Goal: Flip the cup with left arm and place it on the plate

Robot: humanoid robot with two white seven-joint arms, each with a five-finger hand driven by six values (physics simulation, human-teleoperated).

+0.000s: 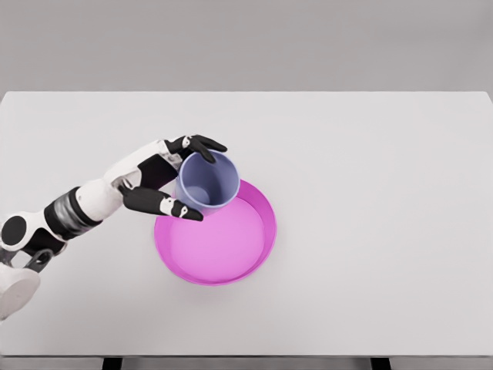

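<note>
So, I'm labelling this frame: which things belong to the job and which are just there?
Part of the job:
- left hand, fingers around the cup
- blue-grey cup, opening facing up, over the plate's upper-left rim
- pink plate

Just there:
- white table, which bears the plate; nothing else lies on it

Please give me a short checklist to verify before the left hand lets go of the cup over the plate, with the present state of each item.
1. Left hand grasps the lavender cup: ok, fingers wrap its sides.
2. Cup mouth faces up: ok, the inside bottom is visible.
3. Cup is over the pink plate: not ok, it overlaps only the upper-left rim.
4. Cup base rests on the plate: cannot tell.
5. Plate lies flat on the white table: ok.
6. Right arm is clear: cannot tell, it is out of view.
</note>
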